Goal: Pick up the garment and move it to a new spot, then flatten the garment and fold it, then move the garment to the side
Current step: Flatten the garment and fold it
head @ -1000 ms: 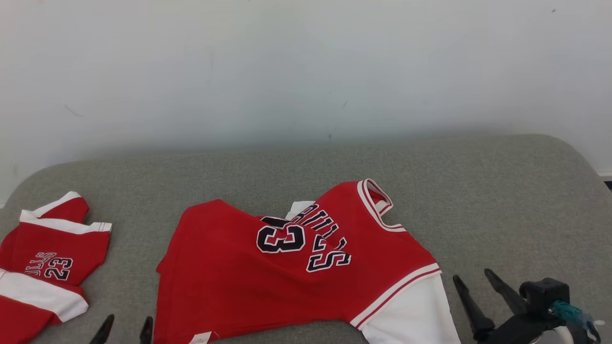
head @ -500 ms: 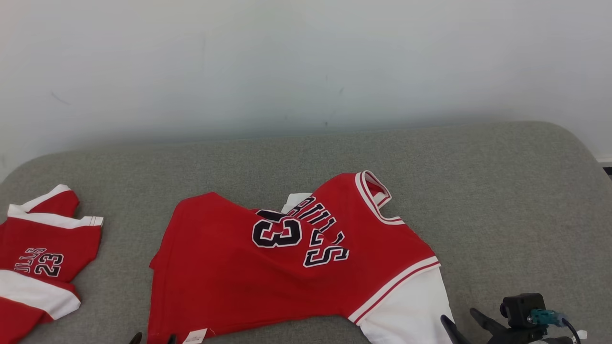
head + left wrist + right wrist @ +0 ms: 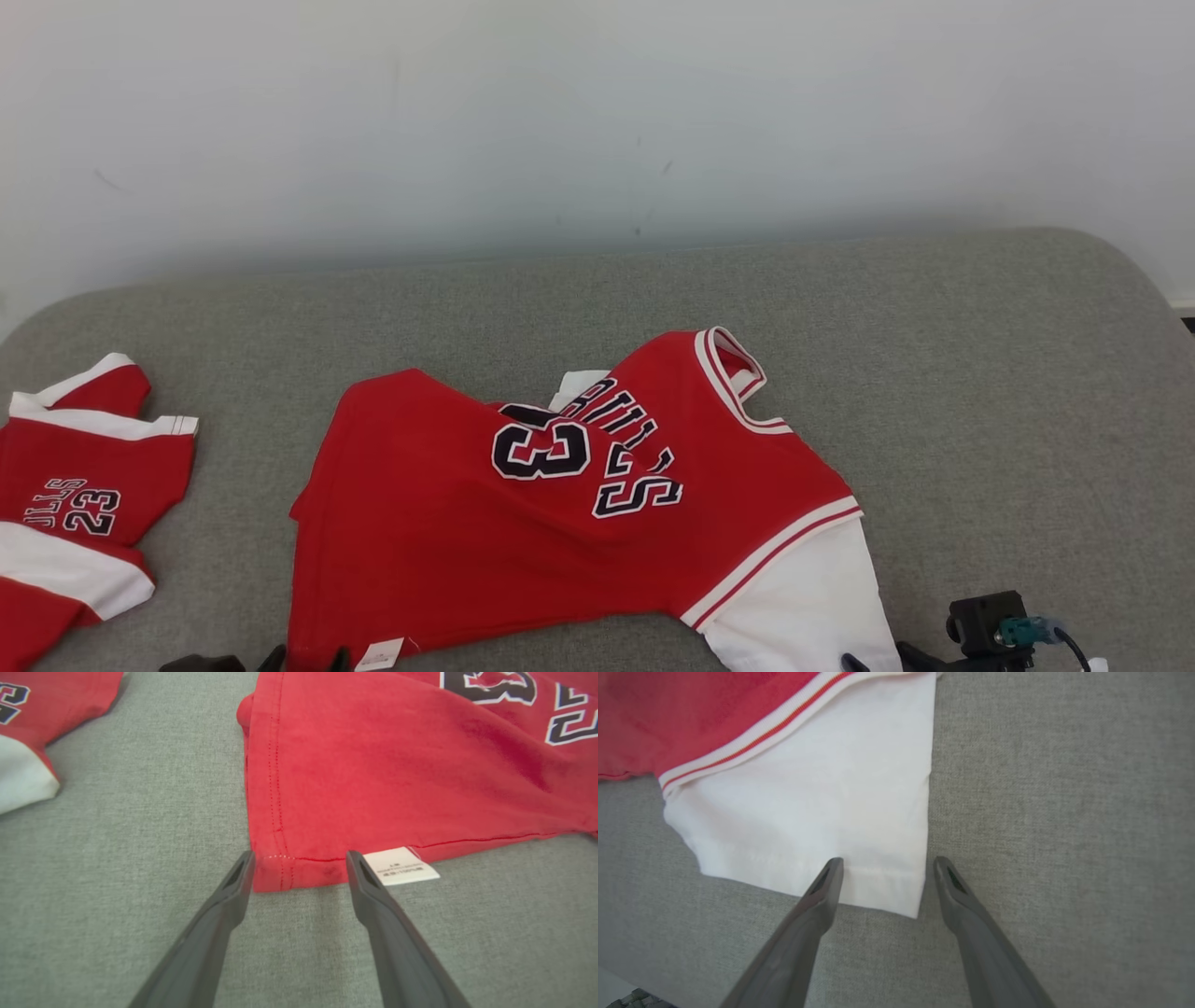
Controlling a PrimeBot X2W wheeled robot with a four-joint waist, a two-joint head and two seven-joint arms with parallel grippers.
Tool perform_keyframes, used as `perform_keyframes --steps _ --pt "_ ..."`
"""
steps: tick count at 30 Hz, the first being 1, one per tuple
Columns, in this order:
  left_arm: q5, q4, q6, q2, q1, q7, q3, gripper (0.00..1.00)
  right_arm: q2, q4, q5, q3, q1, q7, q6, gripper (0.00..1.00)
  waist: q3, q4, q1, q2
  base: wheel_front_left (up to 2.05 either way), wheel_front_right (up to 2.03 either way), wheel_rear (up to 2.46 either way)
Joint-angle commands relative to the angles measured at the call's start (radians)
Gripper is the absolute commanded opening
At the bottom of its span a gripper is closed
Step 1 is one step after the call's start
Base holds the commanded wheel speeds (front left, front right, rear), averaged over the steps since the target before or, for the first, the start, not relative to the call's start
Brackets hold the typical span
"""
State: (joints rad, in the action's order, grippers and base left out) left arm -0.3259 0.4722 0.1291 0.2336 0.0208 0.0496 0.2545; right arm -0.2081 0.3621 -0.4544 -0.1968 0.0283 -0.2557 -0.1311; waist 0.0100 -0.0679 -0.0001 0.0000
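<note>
Red Bulls jersey (image 3: 560,523) lies spread, lettered side up, on a grey fabric-covered surface (image 3: 980,373), at lower centre of the head view. Collar (image 3: 738,378) points to upper right, hem to lower left. Not flat: a fold runs thru the chest, so the "23" and lettering are creased and partly overlapped. White sleeve (image 3: 822,812) sticks out at the jersey's bottom right, below a white-and-red striped trim. A 2nd red-and-white garment (image 3: 84,504), also marked 23, sits crumpled at the far left edge of the head view, well apart from the jersey. Pale wall (image 3: 597,112) runs across the top.

L end effector (image 3: 300,858): released, spread wide, nothing gripped. In the L wrist view its two dark fingers (image 3: 210,933) rise from bottom centre and the tips bracket the jersey's hem corner. Left tip is at the corner's outer edge. Right tip is just beside the white care label (image 3: 401,865) poking out from the side seam. Whether the tips touch the cloth or hover just over it, can't tell from this angle.

R end effector (image 3: 888,862): also released, wide apart, holding nothing. In the R wrist view its tips bracket the sleeve's cuff corner. Left tip is over the cuff hem, right tip over bare grey fabric just beside the sleeve edge. In the head view its black camera block (image 3: 985,621) shows at bottom right, near the sleeve.
</note>
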Motion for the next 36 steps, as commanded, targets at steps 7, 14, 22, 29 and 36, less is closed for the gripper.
perform_keyframes --steps 7,14,22,29,36 --pt "-0.097 0.134 0.000 0.032 0.079 -0.004 0.083 1.00 0.013 0.083 -0.012 -0.042 -0.059 0.005 0.001 1.00 0.011 0.002 0.0001 0.0000 0.00 0.00 0.00" --pt "-0.174 0.195 -0.001 0.048 0.117 0.049 0.154 0.00 0.003 0.119 -0.047 -0.088 -0.078 0.010 0.000 0.00 0.009 0.010 0.0001 0.0000 0.00 0.00 0.00" --pt "-0.200 0.192 -0.001 0.071 0.144 0.109 0.198 0.00 -0.011 0.085 -0.096 -0.118 -0.103 0.056 0.000 0.00 0.003 0.020 0.0001 0.0000 0.00 0.00 0.00" --pt "-0.212 0.112 -0.001 0.103 0.186 0.139 0.207 0.00 -0.028 -0.017 -0.252 -0.167 -0.137 0.111 0.000 0.00 0.006 0.027 0.0001 0.0000 0.00 0.00 0.00" --pt "-0.199 0.015 -0.001 0.158 0.291 0.116 0.210 0.00 -0.050 -0.066 -0.361 -0.227 -0.279 0.171 0.000 0.00 0.028 0.018 0.0001 0.0000 0.00 0.00 0.00"
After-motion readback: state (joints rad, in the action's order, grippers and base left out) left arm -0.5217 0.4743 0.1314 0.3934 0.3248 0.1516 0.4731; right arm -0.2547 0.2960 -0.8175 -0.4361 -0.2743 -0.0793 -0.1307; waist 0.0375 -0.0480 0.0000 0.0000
